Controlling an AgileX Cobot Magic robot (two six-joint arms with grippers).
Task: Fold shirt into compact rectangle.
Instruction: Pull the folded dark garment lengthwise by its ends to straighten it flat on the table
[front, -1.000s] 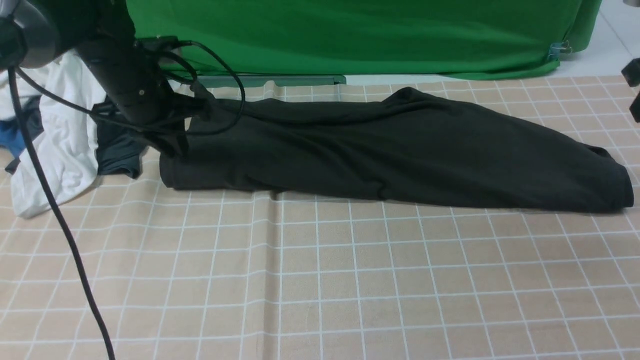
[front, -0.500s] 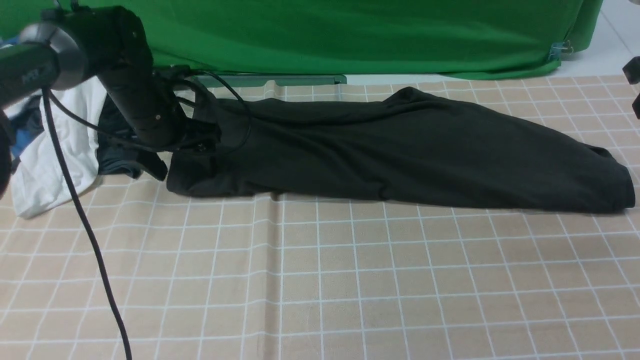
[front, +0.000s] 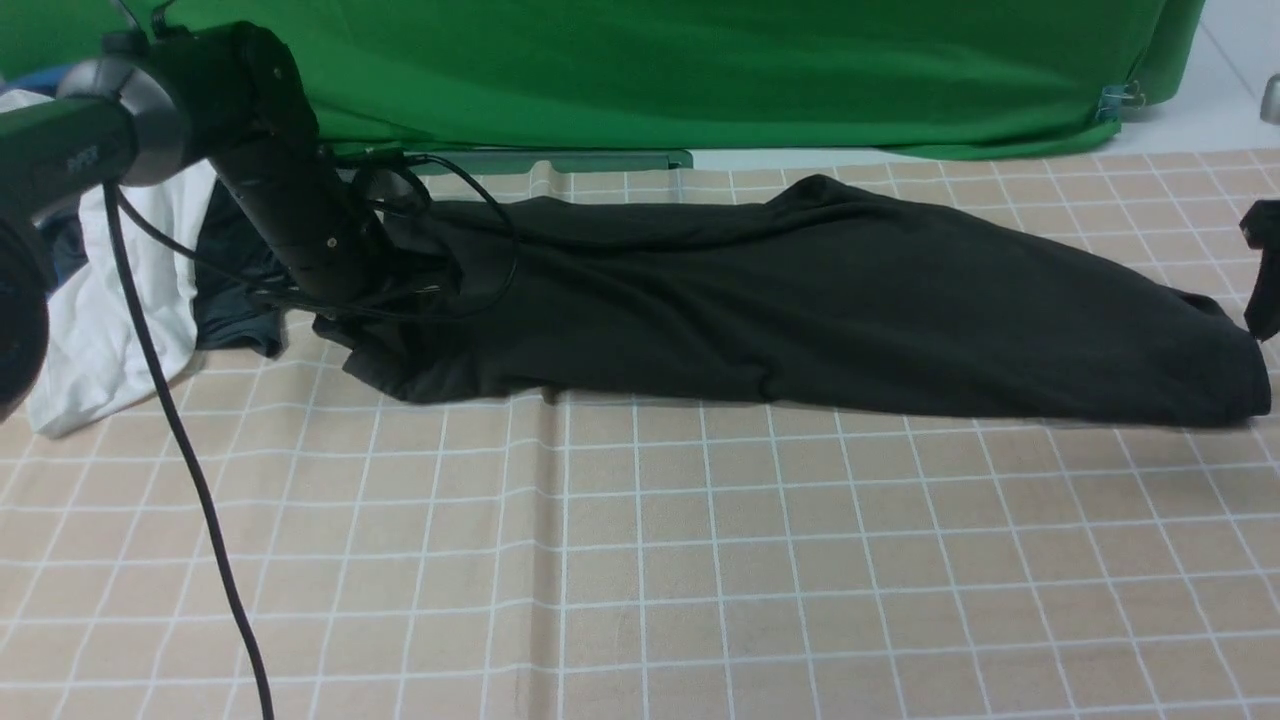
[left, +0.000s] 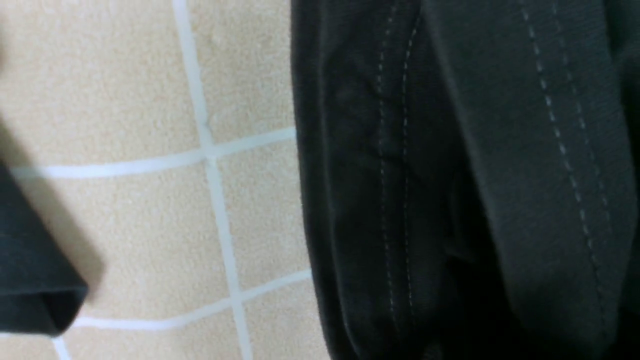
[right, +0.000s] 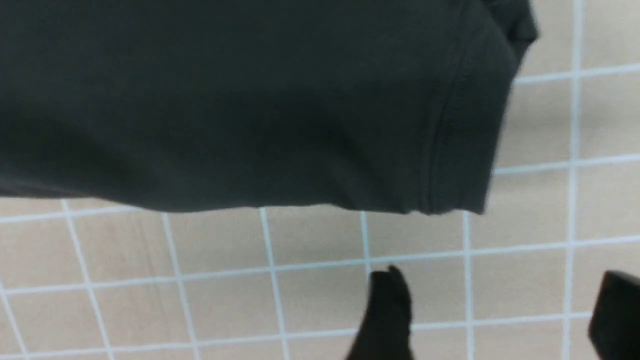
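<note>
Front view: shirt (front: 800, 300) lies lengthwise on tablecloth (front: 640, 560); right jaws apart.

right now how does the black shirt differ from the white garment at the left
The black shirt lies stretched long and fairly flat across the checked cloth; the white garment sits bunched in a heap at its left edge. The black shirt spans most of the front view; the white garment fills only a small part. Both are soft clothes resting on the same cloth.
</note>
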